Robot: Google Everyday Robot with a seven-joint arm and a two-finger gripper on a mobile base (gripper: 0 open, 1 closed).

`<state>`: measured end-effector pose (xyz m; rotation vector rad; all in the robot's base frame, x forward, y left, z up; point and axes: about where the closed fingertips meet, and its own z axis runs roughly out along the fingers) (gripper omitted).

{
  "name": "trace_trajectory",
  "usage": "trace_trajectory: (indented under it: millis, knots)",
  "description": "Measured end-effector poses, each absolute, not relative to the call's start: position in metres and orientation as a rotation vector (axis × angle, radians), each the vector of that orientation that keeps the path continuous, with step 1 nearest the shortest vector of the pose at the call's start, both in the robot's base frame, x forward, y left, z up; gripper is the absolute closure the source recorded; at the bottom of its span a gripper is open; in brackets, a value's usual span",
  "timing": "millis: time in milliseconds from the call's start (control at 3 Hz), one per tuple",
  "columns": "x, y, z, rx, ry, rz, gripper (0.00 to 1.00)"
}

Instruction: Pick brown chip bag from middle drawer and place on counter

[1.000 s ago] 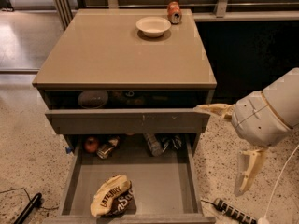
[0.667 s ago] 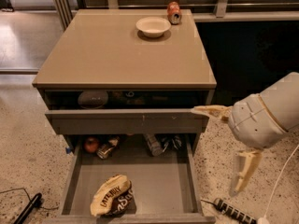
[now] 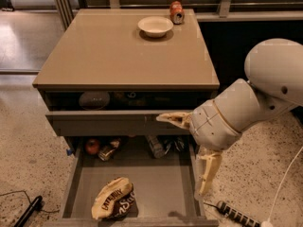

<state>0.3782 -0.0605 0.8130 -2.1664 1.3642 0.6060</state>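
The brown chip bag (image 3: 113, 205) lies crumpled on the floor of the open middle drawer (image 3: 156, 183), near its front left. The counter (image 3: 123, 51) is the tan top of the cabinet above. My gripper (image 3: 180, 156) hangs over the drawer's right side, to the right of the bag and above it. It is open and empty: one finger (image 3: 173, 118) points left in front of the upper drawer, and the other (image 3: 207, 171) points down beside the drawer's right wall.
A white bowl (image 3: 155, 26) and an orange can (image 3: 176, 12) stand at the counter's back. The upper drawer (image 3: 109, 123) is slightly open. A red apple (image 3: 92, 146) and other items (image 3: 158, 145) lie at the middle drawer's back. A power strip (image 3: 234, 214) lies on the floor, right.
My arm and gripper have moved left and a little down, coming over the right side of the open drawer. The chip bag has not moved.
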Motion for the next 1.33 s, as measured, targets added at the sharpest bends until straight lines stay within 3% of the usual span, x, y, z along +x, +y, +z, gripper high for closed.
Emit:
trace_trajectory:
  millis: [667, 1000, 1333]
  knots:
    - [0.377, -0.059, 0.821, -2.137, 1.330, 0.594, 0.00]
    - [0.412, -0.024, 0.831, -2.143, 1.249, 0.641, 0.00]
    - [0.412, -0.024, 0.831, -2.143, 1.249, 0.641, 0.00]
